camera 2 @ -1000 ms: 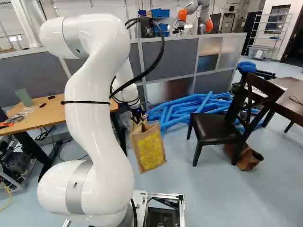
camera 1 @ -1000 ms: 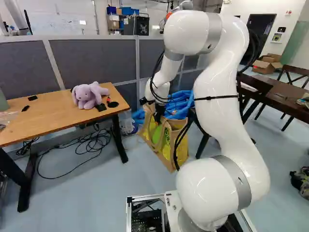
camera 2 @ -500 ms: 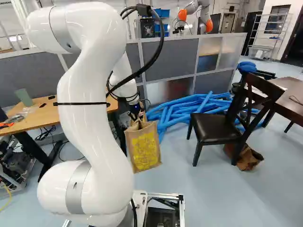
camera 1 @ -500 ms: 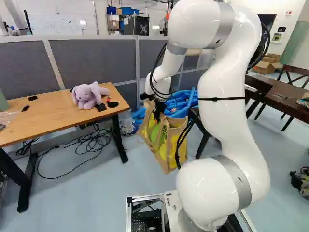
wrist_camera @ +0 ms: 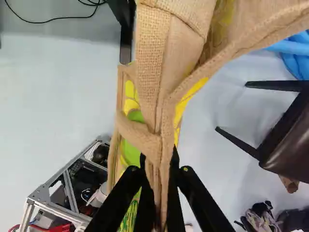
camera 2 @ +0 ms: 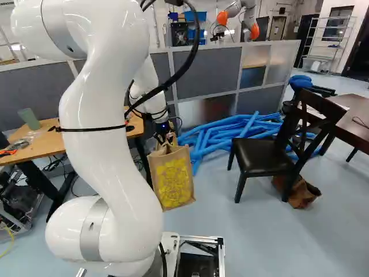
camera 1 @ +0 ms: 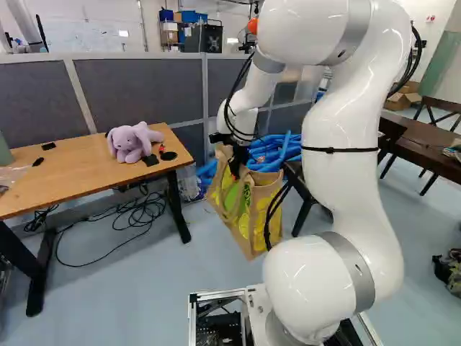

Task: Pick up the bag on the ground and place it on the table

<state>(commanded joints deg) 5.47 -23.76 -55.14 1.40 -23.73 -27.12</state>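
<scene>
Gripper [camera 1: 235, 170] nearly closed, w/ bag handles [wrist_camera: 155, 92] pinched b/w both fingers; bag [camera 2: 174, 182] hangs b/w desk [camera 1: 79, 171] & blk chair [camera 2: 262, 157], plush toy [camera 1: 132, 143] on desk.

Our glossy white, rounded arm [camera 1: 335, 180] wears smooth grey joint bands [camera 1: 356, 267], a thin black strap [camera 1: 338, 150] and looping black cables [camera 2: 189, 61].

In the left base view, we see a purple plush toy [camera 1: 128, 145] at ten o'clock and black cables [camera 1: 149, 205] at eight
</scene>
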